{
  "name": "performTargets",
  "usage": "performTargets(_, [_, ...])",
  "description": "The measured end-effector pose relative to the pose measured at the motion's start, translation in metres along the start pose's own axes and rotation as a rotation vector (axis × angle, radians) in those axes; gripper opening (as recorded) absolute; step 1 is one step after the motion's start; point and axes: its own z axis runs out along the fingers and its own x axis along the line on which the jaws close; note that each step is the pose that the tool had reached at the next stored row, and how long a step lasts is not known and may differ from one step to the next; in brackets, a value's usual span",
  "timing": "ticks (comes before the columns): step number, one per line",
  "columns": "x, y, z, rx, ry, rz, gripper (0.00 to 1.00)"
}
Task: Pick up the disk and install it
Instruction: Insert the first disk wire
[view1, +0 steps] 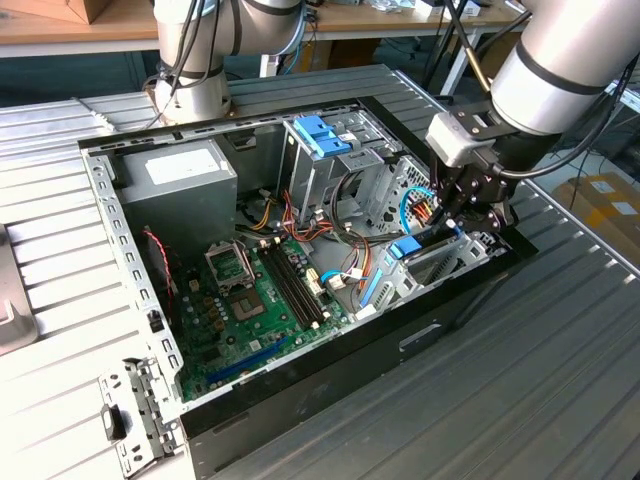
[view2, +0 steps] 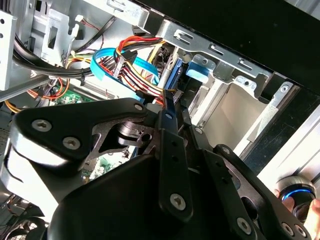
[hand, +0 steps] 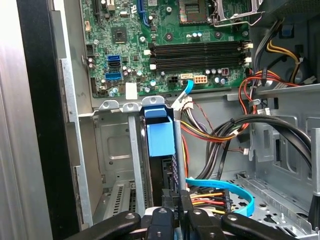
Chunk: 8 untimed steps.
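The disk (view1: 405, 248) stands on edge in a slot of the metal drive bay at the open computer case's end, on the exterior view's right. Its bright blue rail (hand: 161, 137) shows between the bay's grey walls, with its dark body below. My gripper (view1: 455, 222) reaches down into the case right over it. In both wrist views the black fingers (hand: 186, 202) are drawn close together on the disk's thin edge (view2: 173, 75). The gripper (view2: 175, 112) is shut on the disk.
The green motherboard (view1: 250, 300) fills the case floor, with a grey power-supply box (view1: 185, 180) at the far end. A blue clip (view1: 318, 133) sits on the upper drive cage. Bundled cables (hand: 220, 135) and a blue flat cable (hand: 225, 189) lie beside the bay. A loose bracket (view1: 135, 415) lies outside.
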Motion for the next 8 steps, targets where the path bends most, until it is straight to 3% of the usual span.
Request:
performTargets(4, [0.0, 0.0, 0.0001, -0.0068, 0.0008, 0.001, 0.17])
performTargets(8, [0.0004, 0.0001, 0.0036, -0.0239, 0.0035, 0.002, 0.17])
